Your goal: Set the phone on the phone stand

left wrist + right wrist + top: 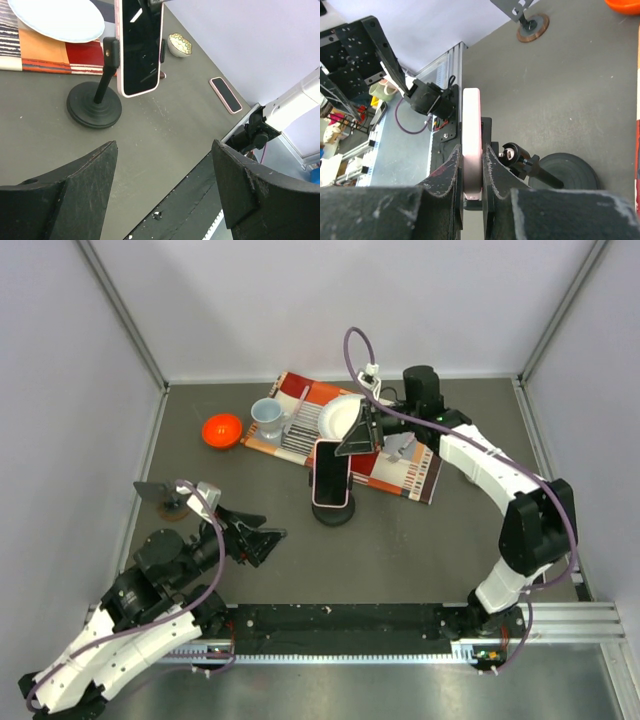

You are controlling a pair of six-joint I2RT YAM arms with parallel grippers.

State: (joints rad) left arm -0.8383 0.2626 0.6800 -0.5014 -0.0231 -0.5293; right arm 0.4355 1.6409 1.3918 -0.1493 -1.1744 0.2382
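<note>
The pink phone (332, 475) stands upright with its dark screen showing, held between the side clamps of the black phone stand (333, 515). My right gripper (355, 440) is shut on the phone's top end. In the right wrist view its fingers (447, 170) press both faces of the phone (471, 120), and the stand's ball joint and round base (570, 170) are behind it. My left gripper (262, 530) is open and empty, high over the table to the left. Its view shows the phone (140, 50) on the stand (94, 105).
A striped cloth (400, 475) at the back holds a white plate (342, 418) and a cup (267, 416). An orange bowl (222, 430) lies to its left. A second grey stand (170, 498) is near the left arm. Another pink phone (225, 94) and a small bowl (180, 45) lie on the table.
</note>
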